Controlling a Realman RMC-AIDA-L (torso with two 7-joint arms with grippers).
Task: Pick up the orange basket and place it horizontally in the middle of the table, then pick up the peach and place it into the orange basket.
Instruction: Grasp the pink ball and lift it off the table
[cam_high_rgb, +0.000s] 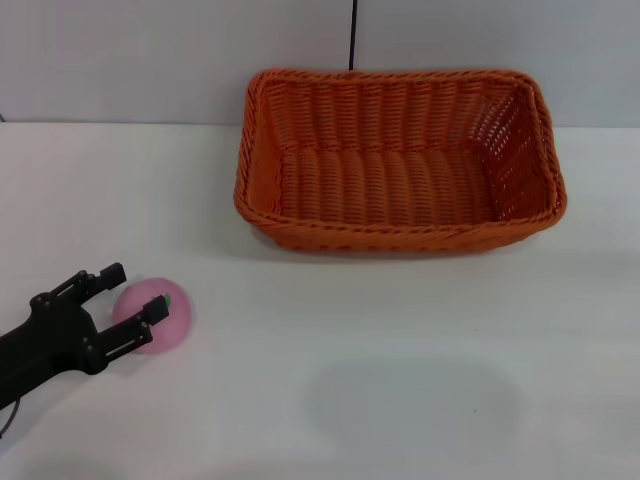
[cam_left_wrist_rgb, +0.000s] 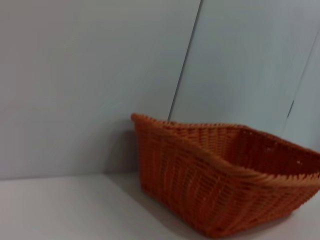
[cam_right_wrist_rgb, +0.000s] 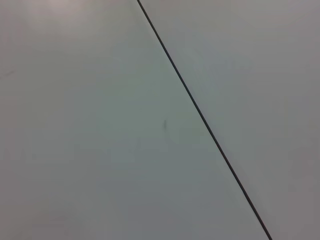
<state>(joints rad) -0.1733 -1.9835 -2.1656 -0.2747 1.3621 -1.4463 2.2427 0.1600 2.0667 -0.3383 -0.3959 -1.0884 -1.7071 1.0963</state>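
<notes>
White table (cam_high_rgb: 420, 400) fills the head view, with a pale grey wall behind it, split by one dark vertical seam. Orange basket (cam_high_rgb: 400, 160) sits upright at the far middle, slightly right of centre, long side running left-right, nothing inside it. That placement looks done, so the peach step is the one in hand.

Peach (cam_high_rgb: 155, 315) rests on the table at the near left, well apart from the basket, green leaf mark facing up. Left gripper (cam_high_rgb: 133, 296) reaches in from the near-left edge with its fingers spread apart, one on the far side of the peach and one over its top, so the ball is not yet between them. Touching or not is unclear; no squeeze visible yet. Left wrist view shows only the basket (cam_left_wrist_rgb: 220, 175) and wall, no fingers. Right arm is out of the head view; its wrist camera sees only wall and seam, gripper not in view.

Risks from here:
- Round peach can roll away if one finger touches first.
- The near finger appears to lie partly over the top of the ball; an off-centre close may squirt it out.
- A soft ball may deform and slip on lift.
- A low carry could clip the basket's near rim and shove it out of place.
</notes>
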